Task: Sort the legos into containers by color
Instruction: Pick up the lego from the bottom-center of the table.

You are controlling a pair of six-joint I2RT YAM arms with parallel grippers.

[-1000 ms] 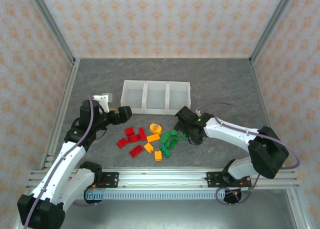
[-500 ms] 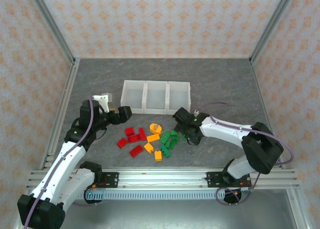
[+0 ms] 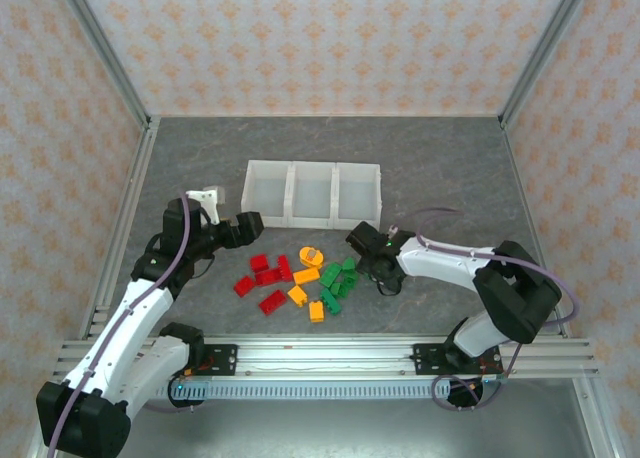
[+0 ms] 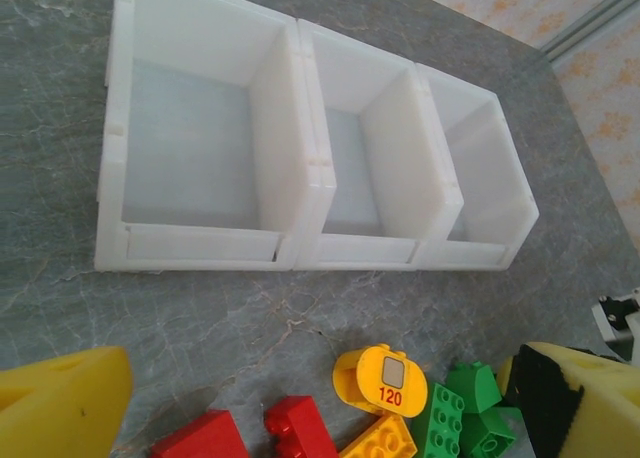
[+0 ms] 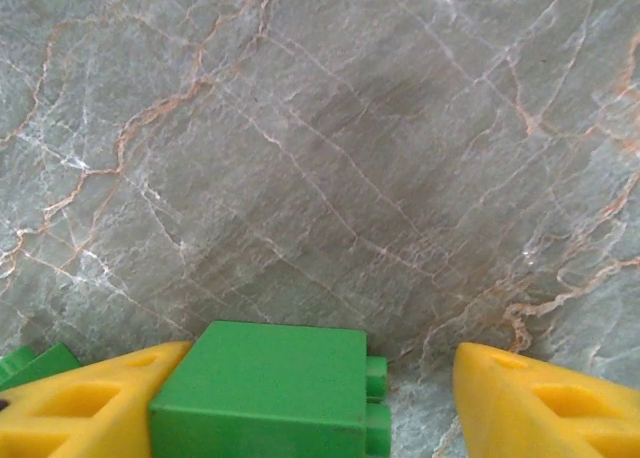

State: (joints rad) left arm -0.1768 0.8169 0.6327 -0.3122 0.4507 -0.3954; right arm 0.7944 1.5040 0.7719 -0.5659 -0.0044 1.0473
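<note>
Three joined white translucent plastic bins (image 3: 335, 193) stand behind scattered red, orange and green plastic bricks (image 3: 306, 275) on grey tabletop (image 3: 450, 168).

Mixed-colour legos (image 3: 268, 275) near white containers (image 3: 288, 193)

From the legos (image 3: 300, 278), the containers (image 3: 313, 193) wall off 12 o'clock beyond a seemingly passable strip of surface (image 3: 290, 240), with open room at 6 o'clock.

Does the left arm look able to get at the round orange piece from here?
Probably yes: the left gripper, jaws open, hangs just short of the round orange piece, with bare table between them.
</note>
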